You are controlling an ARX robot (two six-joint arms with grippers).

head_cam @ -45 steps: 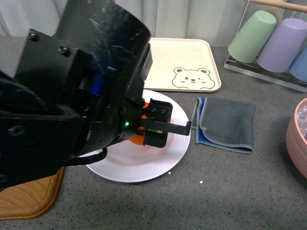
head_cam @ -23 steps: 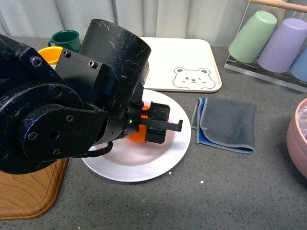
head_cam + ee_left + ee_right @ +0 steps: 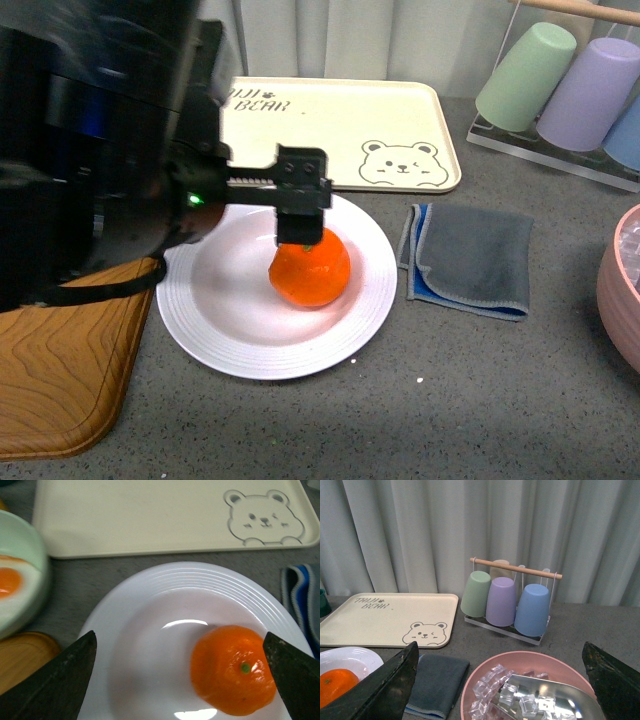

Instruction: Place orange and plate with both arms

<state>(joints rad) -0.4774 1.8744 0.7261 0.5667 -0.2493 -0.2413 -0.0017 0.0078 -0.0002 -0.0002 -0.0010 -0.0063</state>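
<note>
Left arm (image 3: 110,150) reaches in from the left of the front view, wrist angled downward, left gripper (image 3: 178,636) with jaws spread wide and gripping nothing; right gripper (image 3: 500,647) held level, jaws likewise wide apart, nothing between its fingers (image 3: 375,690).

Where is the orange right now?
In the front view the orange sits on the white plate, slightly right of its middle, with the bear tray behind it and the grey cloth to its right.

Grey table (image 3: 500,400) bears plate (image 3: 215,305), bear tray (image 3: 370,110), cloth (image 3: 475,255), wooden board (image 3: 60,370).
</note>
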